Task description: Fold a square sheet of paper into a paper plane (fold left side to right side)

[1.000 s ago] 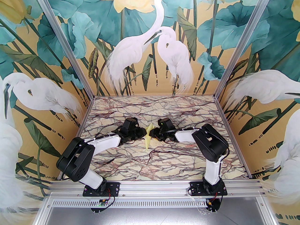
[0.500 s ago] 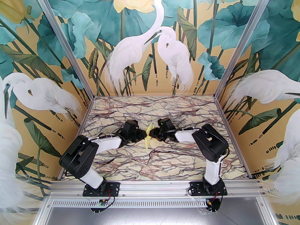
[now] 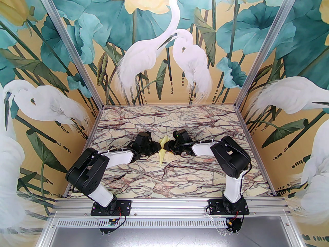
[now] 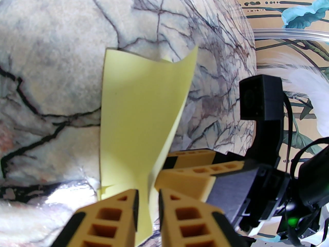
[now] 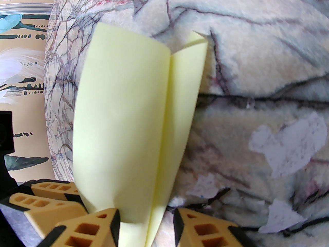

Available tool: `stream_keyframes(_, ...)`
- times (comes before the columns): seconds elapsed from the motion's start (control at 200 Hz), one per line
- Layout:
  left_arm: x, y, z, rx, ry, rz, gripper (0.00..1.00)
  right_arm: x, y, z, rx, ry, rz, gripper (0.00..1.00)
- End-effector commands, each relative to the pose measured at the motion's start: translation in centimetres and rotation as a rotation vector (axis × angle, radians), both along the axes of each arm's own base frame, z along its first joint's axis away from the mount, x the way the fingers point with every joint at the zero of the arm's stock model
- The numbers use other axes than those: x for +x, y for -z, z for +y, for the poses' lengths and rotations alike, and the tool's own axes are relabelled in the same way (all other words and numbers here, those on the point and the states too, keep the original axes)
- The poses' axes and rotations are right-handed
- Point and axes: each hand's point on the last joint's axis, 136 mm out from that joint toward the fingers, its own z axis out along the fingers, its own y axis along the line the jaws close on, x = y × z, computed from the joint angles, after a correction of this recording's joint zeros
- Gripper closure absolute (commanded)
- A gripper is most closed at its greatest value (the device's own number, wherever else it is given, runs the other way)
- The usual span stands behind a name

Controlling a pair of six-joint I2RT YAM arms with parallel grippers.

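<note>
The paper plane (image 3: 162,157) is a pale yellow folded strip standing on edge at the middle of the marble table, its point toward the near side. From the left, my left gripper (image 3: 159,147) meets it, and in the left wrist view the left gripper (image 4: 148,193) is shut on the paper plane (image 4: 138,107) at its lower edge. My right gripper (image 3: 165,146) faces it from the right. In the right wrist view the right gripper (image 5: 146,212) holds the splayed layers of the paper plane (image 5: 128,112) between its jaws. The two grippers nearly touch.
Pale worn patches (image 5: 290,143) mark the marble table (image 3: 180,179) to the right of the paper. Painted walls close in the left, right and far sides. An aluminium rail (image 3: 167,204) with both arm bases runs along the near edge.
The left arm's elbow has shifted slightly right and its jaws have narrowed onto the paper. The right arm and the paper have stayed put.
</note>
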Motion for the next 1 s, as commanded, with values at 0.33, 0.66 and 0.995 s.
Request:
stream_keyframes(0.33,0.9,-0.1,-0.3,-0.006,0.002,-0.018,1.00,0.0,1.5,-0.7,-0.071,0.003,-0.004,0.58)
stream_keyframes(0.66,1.1,-0.4,-0.4,-0.011,-0.002,-0.025,1.00,-2.1,-0.9,-2.4,-0.218,-0.024,-0.117,0.49)
stream_keyframes(0.995,1.5,-0.2,-0.7,-0.008,0.005,-0.016,0.99,-5.5,-0.5,-1.3,-0.403,-0.156,-0.210,0.47)
